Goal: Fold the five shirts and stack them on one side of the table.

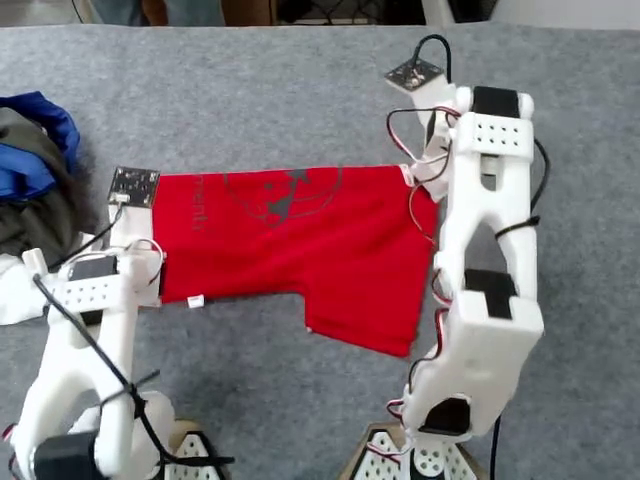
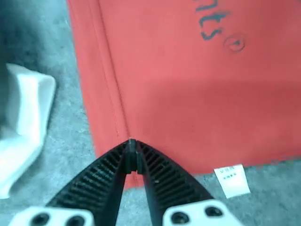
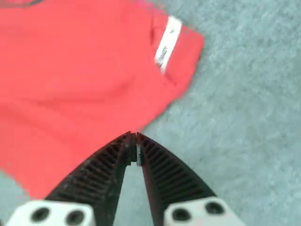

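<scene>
A red shirt (image 1: 290, 240) with a dark print lies spread across the middle of the grey table, one sleeve toward the front right. My left gripper (image 2: 132, 144) is shut at the shirt's hem corner (image 2: 113, 141), its tips just over the red cloth, close to a small white tag (image 2: 231, 180). My right gripper (image 3: 133, 139) is shut above the table just beside the opposite edge of the red shirt (image 3: 70, 84), near the corner with a white label (image 3: 167, 42). In the high view the left arm (image 1: 90, 300) and right arm (image 1: 490, 250) stand over the shirt's two ends.
A heap of other shirts, blue (image 1: 35, 150), dark grey (image 1: 30, 215) and white (image 1: 15, 295), lies at the table's left edge. The white cloth (image 2: 23, 122) is close beside my left gripper. Bare grey table (image 1: 250, 90) stretches behind the red shirt.
</scene>
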You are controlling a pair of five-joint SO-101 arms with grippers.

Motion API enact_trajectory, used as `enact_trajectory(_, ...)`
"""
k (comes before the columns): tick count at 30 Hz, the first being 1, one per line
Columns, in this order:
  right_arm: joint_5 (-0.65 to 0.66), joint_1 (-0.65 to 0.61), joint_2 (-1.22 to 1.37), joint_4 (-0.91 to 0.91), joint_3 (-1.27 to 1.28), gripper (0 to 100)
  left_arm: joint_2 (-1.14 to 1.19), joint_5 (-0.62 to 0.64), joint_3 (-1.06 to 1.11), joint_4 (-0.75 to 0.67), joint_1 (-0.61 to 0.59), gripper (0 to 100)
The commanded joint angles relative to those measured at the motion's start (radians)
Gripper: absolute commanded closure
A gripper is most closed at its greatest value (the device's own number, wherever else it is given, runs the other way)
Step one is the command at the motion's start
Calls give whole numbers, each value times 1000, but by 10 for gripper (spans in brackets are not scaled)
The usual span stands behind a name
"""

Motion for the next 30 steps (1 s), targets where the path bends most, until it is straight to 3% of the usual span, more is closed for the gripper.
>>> enact_trajectory(1,80,-48,-140,114,-1,982,69,58,-1,-83,-58,971)
enact_trajectory(7,233,-170,-409,110,344,972,147,149,-53,-103,-120,971)
enact_trajectory(17,325,-338,-760,-245,1178,898,150,163,-51,-104,-124,971)
enact_trajectory(30,324,-473,-819,-482,1399,885,153,163,-51,-106,-122,971)
